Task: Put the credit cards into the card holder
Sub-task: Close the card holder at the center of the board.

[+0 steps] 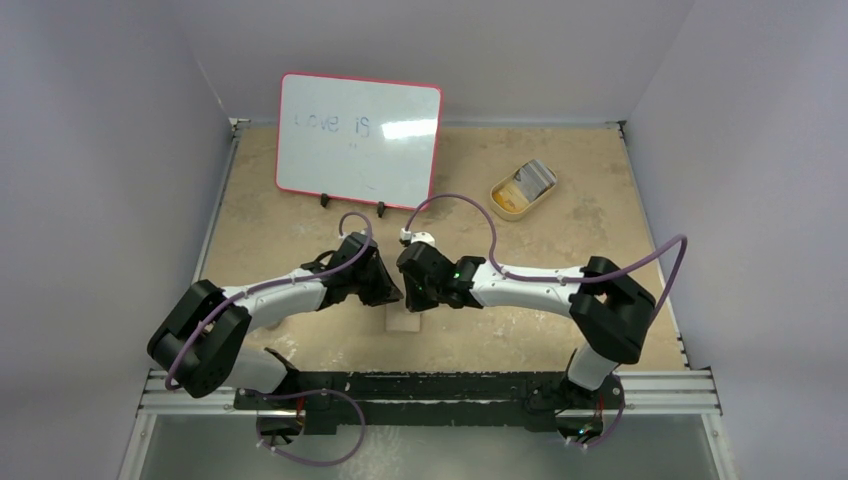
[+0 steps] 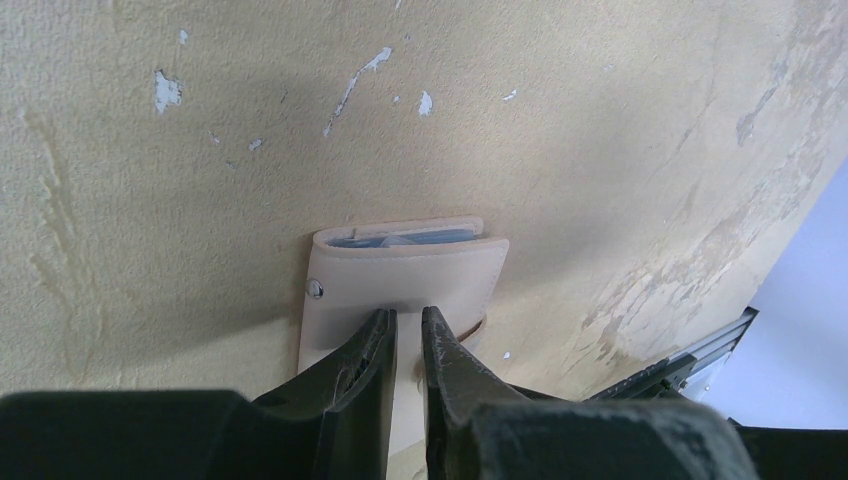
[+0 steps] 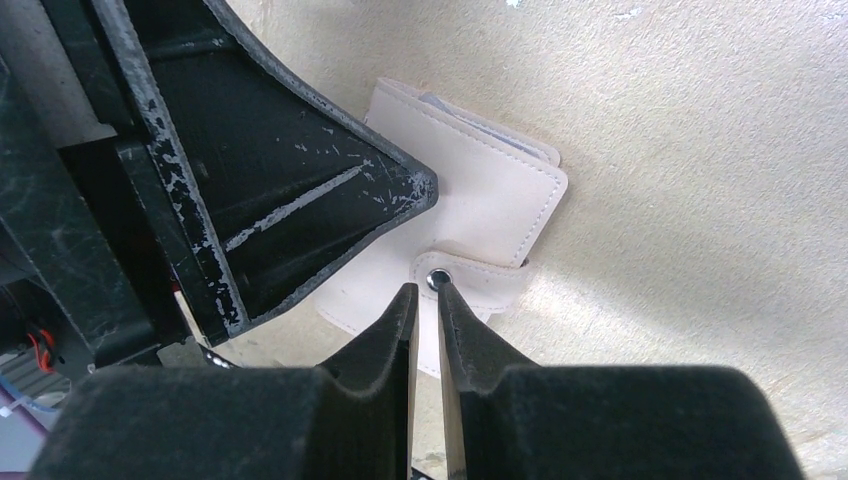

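Observation:
The card holder (image 1: 403,318) lies folded shut on the table between both arms. In the left wrist view it (image 2: 405,270) is tan, with a bluish-grey credit card edge (image 2: 410,234) showing at its far fold. My left gripper (image 2: 408,315) has its jaws nearly together, tips down on the holder's cover. In the right wrist view the holder (image 3: 500,195) shows pale, with card edges (image 3: 455,108) peeking out. My right gripper (image 3: 425,290) has its jaws nearly together, tips at the snap tab (image 3: 480,275). The left gripper's finger (image 3: 300,190) rests on the holder beside it.
A red-rimmed whiteboard (image 1: 358,140) stands at the back. A tan oval dish (image 1: 522,189) with something grey in it sits at the back right. The metal rail (image 1: 430,385) runs along the near edge. White walls close in the table.

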`<state>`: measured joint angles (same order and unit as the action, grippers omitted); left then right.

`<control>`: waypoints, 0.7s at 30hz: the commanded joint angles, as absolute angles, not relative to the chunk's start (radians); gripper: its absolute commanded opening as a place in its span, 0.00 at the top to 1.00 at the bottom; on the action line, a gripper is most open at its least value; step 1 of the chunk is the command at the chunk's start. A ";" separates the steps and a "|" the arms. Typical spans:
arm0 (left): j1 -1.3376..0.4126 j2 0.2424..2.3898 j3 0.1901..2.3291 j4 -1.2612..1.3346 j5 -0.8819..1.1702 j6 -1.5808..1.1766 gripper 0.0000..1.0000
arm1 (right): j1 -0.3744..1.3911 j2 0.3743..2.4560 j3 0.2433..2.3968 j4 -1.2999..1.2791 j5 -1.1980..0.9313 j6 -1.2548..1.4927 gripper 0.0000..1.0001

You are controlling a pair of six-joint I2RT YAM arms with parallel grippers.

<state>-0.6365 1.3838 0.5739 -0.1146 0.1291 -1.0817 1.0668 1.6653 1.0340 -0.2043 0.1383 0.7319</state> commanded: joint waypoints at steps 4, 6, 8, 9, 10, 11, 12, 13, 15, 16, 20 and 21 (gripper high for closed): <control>-0.644 1.402 0.558 -0.135 0.084 -1.075 0.85 | 1.074 1.683 1.054 -0.199 0.161 0.727 0.86; -0.644 1.403 0.558 -0.135 0.084 -1.076 0.85 | 1.074 1.690 1.055 -0.197 0.158 0.727 0.86; -0.644 1.404 0.558 -0.135 0.084 -1.076 0.85 | 1.074 1.694 1.054 -0.193 0.152 0.727 0.86; -0.644 1.404 0.557 -0.136 0.084 -1.076 0.85 | 1.075 1.696 1.054 -0.193 0.153 0.727 0.86; -0.644 1.405 0.557 -0.134 0.084 -1.076 0.85 | 1.075 1.699 1.054 -0.193 0.153 0.727 0.87; -0.644 1.403 0.557 -0.132 0.084 -1.078 0.85 | 1.075 1.702 1.055 -0.192 0.154 0.727 0.87; -0.643 1.403 0.557 -0.132 0.084 -1.076 0.85 | 1.075 1.705 1.056 -0.193 0.156 0.728 0.87; -0.644 1.404 0.557 -0.132 0.084 -1.076 0.85 | 1.075 1.707 1.057 -0.193 0.158 0.729 0.87; -0.643 1.405 0.555 -0.131 0.084 -1.078 0.85 | 1.075 1.713 1.060 -0.190 0.159 0.730 0.87; -0.644 1.405 0.555 -0.130 0.083 -1.077 0.85 | 1.075 1.715 1.061 -0.188 0.161 0.730 0.87; -0.644 1.405 0.554 -0.127 0.086 -1.079 0.85 | 1.075 1.730 1.070 -0.190 0.164 0.730 0.87; -0.644 1.404 0.555 -0.128 0.086 -1.080 0.85 | 1.075 1.735 1.073 -0.189 0.165 0.730 0.87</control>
